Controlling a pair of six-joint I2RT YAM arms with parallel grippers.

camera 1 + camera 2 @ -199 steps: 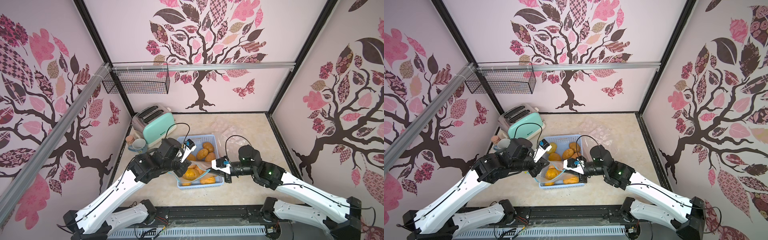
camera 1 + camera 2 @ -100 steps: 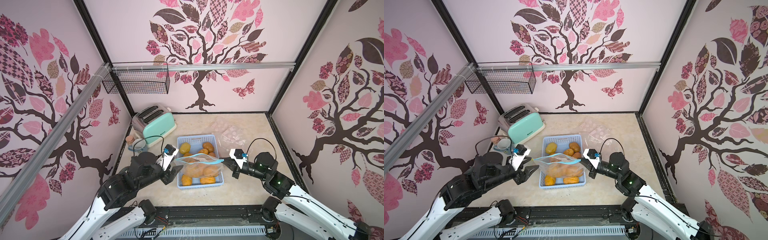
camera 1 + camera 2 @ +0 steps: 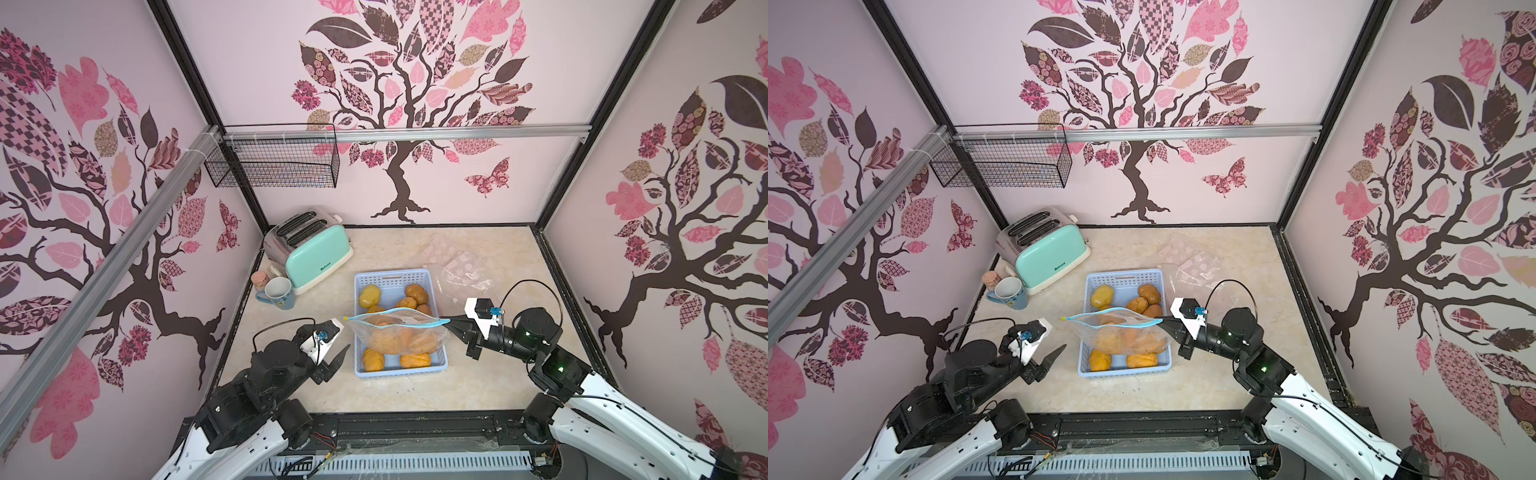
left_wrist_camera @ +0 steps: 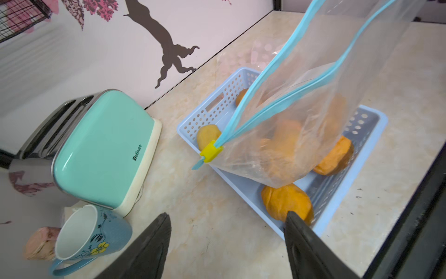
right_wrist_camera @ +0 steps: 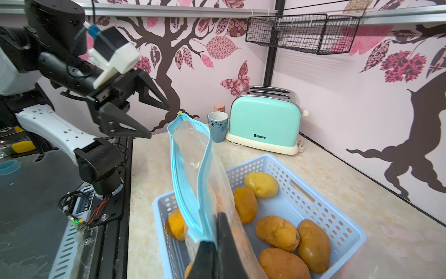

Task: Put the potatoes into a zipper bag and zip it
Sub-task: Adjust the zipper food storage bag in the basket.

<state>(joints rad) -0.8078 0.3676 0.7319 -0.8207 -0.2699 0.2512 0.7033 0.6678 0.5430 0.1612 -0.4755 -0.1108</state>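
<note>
toaster (image 3: 309, 253): mint, beyond left end effector (image 3: 338, 357)
mug (image 3: 277, 293): blue floral, upright, between toaster and left end effector
pink lump (image 3: 261, 277): just beside mug
crate (image 3: 395, 276): light blue, between left end effector and right end effector (image 3: 451, 321)
spare bags (image 3: 457, 266): clear, beyond right end effector
wire basket (image 3: 274, 162): on wall, high up

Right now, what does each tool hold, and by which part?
The right tool pinches the zipper bag at the end of its blue zip strip, opposite the yellow slider. The left tool holds nothing.
</note>
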